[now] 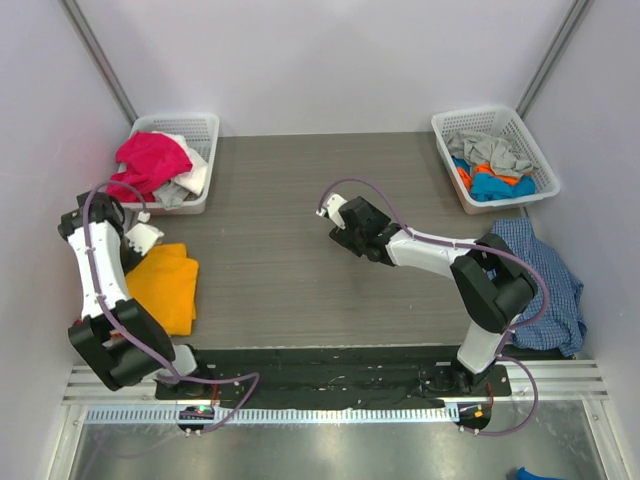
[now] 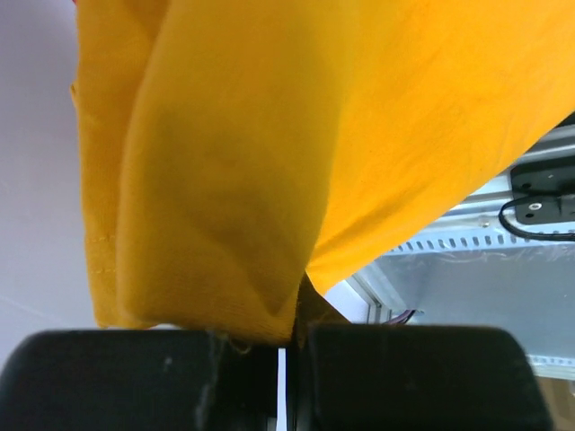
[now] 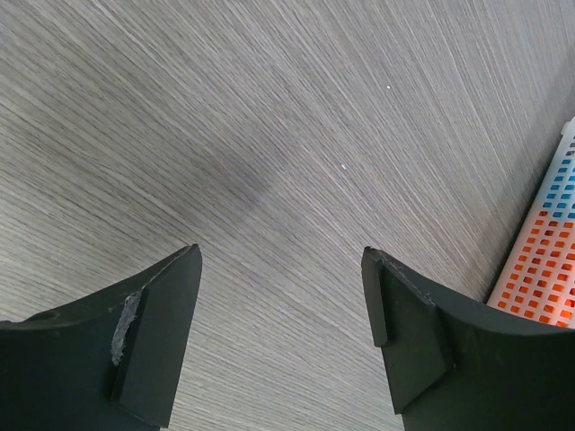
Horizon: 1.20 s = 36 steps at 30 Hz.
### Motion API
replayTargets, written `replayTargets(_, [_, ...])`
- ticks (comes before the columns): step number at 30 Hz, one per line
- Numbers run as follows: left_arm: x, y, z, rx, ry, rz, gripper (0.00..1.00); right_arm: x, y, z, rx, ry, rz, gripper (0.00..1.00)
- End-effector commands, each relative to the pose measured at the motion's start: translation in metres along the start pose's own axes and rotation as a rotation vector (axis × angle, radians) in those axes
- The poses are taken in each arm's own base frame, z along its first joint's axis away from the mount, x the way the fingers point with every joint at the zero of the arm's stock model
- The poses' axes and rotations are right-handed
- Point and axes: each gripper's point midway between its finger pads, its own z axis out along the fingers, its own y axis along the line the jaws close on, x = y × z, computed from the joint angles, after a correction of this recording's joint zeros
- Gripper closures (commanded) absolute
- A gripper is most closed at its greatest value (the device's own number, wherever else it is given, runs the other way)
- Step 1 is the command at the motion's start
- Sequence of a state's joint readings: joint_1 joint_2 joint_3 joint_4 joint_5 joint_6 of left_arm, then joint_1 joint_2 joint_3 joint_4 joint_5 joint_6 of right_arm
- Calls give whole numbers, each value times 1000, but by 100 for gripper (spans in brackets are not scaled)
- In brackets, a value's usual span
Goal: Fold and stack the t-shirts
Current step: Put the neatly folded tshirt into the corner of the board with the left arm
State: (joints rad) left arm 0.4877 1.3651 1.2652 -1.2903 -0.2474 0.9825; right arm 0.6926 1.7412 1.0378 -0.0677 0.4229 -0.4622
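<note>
A bright orange-yellow t-shirt (image 1: pixel 168 285) lies folded at the table's left edge. My left gripper (image 1: pixel 141 238) is at its far corner and is shut on the cloth. In the left wrist view the orange t-shirt (image 2: pixel 269 135) hangs from the closed left gripper (image 2: pixel 286 339) and fills most of the frame. A red garment (image 1: pixel 150 160) lies in the left basket; no lettering shows on it. My right gripper (image 1: pixel 340 232) hovers over the bare middle of the table. In the right wrist view the right gripper (image 3: pixel 283 269) stands open with only tabletop between its fingers.
A white basket (image 1: pixel 195 124) at the back left holds the red garment with white and grey cloth. Another white basket (image 1: pixel 497 116) at the back right holds grey, blue and orange clothes; its wall (image 3: pixel 548 260) shows in the right wrist view. A blue checked shirt (image 1: pixel 552 285) lies at the right edge.
</note>
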Motion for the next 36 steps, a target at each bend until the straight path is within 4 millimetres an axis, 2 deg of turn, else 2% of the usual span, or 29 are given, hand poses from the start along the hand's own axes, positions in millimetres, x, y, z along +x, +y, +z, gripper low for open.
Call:
replayTargets(1, [31,18,7,-37,60,22,100,-18,-10,-7,23,-65,30,21])
replayTargets(7, [41,36,28,-34,73,-20,100,-19,-9,-6,18,-64,32,21])
replayTargets(14, [37,67,53,-61,104,-62,100,-17,-10,-9,18,-57,27,21])
replayTargets(21, [31,97,64,-133,114,-144,100,-18,-11,-9,15,-51,25,21])
replayTargets(22, [30,99,64,-146,115,-155,98,-18,-11,-10,14,-52,25,21])
replayTargets(23, [28,105,64,-163,107,-170,87,-18,-11,-9,13,-49,22,21])
replayTargets(25, [26,107,66,-167,100,-201,73,-20,-12,-10,11,-52,26,21])
replayTargets(27, [23,106,66,-162,83,-216,64,-20,-10,-10,6,-52,24,21])
replayTargets(30, [19,101,70,-149,59,-232,44,-19,-10,-11,6,-49,27,21])
replayTargets(31, [18,103,68,-164,45,-243,41,-19,-10,-11,5,-49,26,21])
replayTargets(33, [13,99,67,-158,7,-249,41,-18,-9,-12,6,-46,27,21])
replayTargets(36, [1,92,55,-152,-94,-263,41,-18,-11,-13,11,-43,27,21])
